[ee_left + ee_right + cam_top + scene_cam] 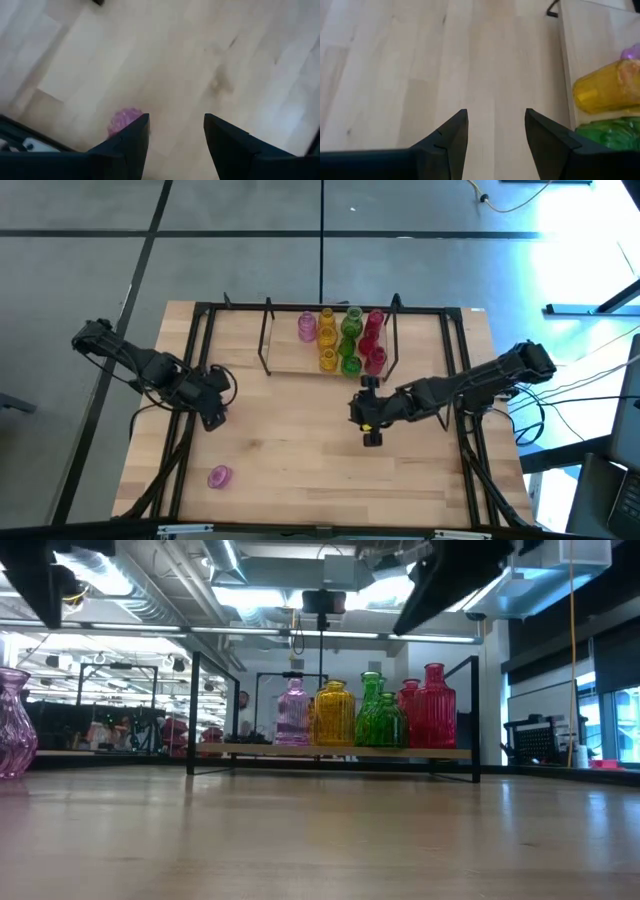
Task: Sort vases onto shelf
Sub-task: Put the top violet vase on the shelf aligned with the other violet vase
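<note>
Fetching one of two strays looks like the step in hand: two pink vases stand on the table's left side, well apart from the shelf [285, 362], where the other vases [345, 340] are grouped by colour. Left gripper [213, 417] hovers above bare wood, near one stray, fingers part open, holding nothing. Next move prob.: go forward & down, straddle one vase, close. Right gripper [371, 437] waits mid-table just in front of the shelf, jaws apart, empty.
</note>
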`<control>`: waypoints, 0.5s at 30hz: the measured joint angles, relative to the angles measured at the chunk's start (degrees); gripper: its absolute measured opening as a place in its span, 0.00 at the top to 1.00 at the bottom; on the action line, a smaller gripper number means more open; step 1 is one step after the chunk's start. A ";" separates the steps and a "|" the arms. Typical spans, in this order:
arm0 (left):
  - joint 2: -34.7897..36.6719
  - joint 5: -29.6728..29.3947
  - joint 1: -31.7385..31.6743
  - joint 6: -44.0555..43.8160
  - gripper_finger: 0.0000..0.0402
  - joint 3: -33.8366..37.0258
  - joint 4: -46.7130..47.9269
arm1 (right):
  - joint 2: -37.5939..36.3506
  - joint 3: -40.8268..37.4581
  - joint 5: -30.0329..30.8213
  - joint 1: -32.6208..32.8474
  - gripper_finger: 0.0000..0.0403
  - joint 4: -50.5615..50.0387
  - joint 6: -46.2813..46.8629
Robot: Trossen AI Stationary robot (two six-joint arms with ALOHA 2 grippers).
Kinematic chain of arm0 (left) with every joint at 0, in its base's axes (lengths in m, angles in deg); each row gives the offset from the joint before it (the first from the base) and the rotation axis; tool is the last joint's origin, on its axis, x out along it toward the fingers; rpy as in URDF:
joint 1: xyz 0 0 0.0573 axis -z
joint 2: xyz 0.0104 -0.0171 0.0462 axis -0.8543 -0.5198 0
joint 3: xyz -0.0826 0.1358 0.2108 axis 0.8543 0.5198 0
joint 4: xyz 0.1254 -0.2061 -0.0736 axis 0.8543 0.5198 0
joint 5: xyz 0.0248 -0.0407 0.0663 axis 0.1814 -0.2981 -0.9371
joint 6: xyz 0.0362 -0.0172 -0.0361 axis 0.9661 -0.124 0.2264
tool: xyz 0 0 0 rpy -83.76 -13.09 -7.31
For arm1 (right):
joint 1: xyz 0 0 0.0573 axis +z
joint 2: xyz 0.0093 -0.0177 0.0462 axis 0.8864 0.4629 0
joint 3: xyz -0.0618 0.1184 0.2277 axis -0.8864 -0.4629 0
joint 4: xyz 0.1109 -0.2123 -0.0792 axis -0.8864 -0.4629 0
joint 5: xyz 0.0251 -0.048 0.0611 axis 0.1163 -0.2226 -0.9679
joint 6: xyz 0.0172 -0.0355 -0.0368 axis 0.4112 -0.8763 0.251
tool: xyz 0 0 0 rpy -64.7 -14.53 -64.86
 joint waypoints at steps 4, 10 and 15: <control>0.00 2.95 0.13 -2.31 0.55 0.00 1.16 | -0.06 -2.81 1.14 1.38 0.56 2.18 1.85; -0.08 5.33 2.88 -4.63 0.55 0.00 1.42 | -0.04 -5.32 0.68 1.78 0.56 3.16 3.96; -1.33 4.70 4.20 -4.82 0.55 0.02 2.98 | -0.04 -5.30 1.10 1.70 0.56 4.43 4.03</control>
